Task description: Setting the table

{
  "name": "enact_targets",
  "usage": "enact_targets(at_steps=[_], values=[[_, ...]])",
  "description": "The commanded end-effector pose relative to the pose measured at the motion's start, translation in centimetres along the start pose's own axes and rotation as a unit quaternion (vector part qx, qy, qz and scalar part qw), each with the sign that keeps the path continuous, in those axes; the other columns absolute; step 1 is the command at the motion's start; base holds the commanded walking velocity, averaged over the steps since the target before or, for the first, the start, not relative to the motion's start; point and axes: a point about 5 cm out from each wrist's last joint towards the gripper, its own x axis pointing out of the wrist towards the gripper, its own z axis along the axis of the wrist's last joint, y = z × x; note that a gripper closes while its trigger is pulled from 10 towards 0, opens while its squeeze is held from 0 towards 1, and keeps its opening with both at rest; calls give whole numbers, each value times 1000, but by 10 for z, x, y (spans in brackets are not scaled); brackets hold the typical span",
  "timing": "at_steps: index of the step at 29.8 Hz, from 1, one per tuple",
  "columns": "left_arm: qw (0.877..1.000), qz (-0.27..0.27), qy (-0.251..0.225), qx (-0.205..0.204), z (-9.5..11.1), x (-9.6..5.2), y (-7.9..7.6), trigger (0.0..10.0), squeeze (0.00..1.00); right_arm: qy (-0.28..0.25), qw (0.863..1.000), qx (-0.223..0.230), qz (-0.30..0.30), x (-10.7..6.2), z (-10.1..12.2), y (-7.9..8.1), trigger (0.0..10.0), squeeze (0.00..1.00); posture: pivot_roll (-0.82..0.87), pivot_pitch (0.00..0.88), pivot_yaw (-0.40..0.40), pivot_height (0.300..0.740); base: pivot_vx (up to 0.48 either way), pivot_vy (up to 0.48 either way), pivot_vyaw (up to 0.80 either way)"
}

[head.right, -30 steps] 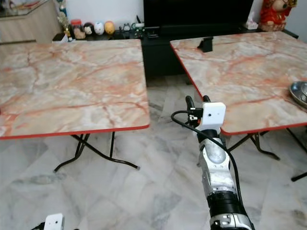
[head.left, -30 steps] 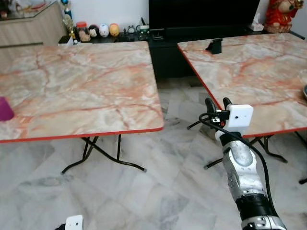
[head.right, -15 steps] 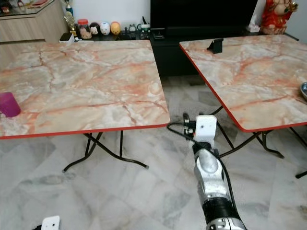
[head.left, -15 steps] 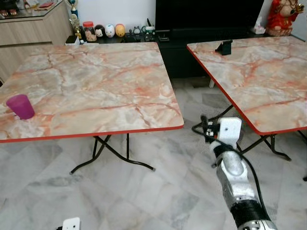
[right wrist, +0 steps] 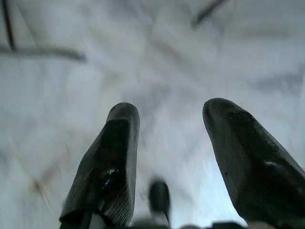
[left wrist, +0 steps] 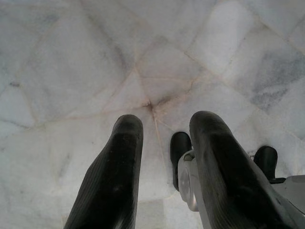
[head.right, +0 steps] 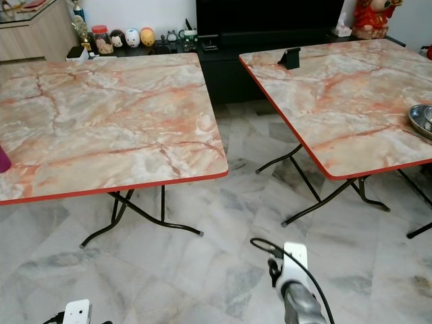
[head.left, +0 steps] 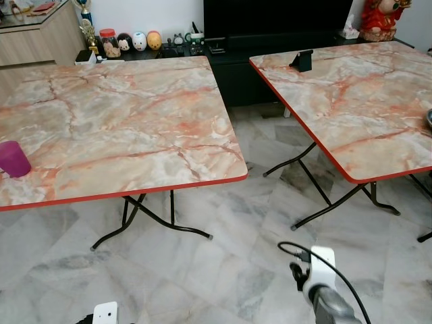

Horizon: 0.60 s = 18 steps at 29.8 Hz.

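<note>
Now the purple cup (head.left: 13, 159) sits on the left surface (head.left: 121, 121), far left of the right tool (right wrist: 169, 157), which hangs released and has dropped lower than before.

No legible text, label, brand, number or sign is present. The jar (head.left: 107, 40) and small figurines (head.left: 140, 41) on the far shelf are too small to show any print. The two marble-pattern tabletops (head.left: 115, 121) carry no markings.
</note>
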Motion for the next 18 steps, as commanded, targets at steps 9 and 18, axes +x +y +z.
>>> enact_targets(at_steps=[9, 18], values=[[1000, -2, 3, 11, 1, 0, 0, 10000, 0, 44, 999, 1, 5, -7, -29, -5, 10000, 0, -75, 0, 42, 740, 0, 0, 0], [1000, -3, 0, 11, 2, 1, 0, 10000, 0, 47, 999, -2, 1, -8, -31, -6, 10000, 0, -70, 0, 41, 740, 0, 0, 0]])
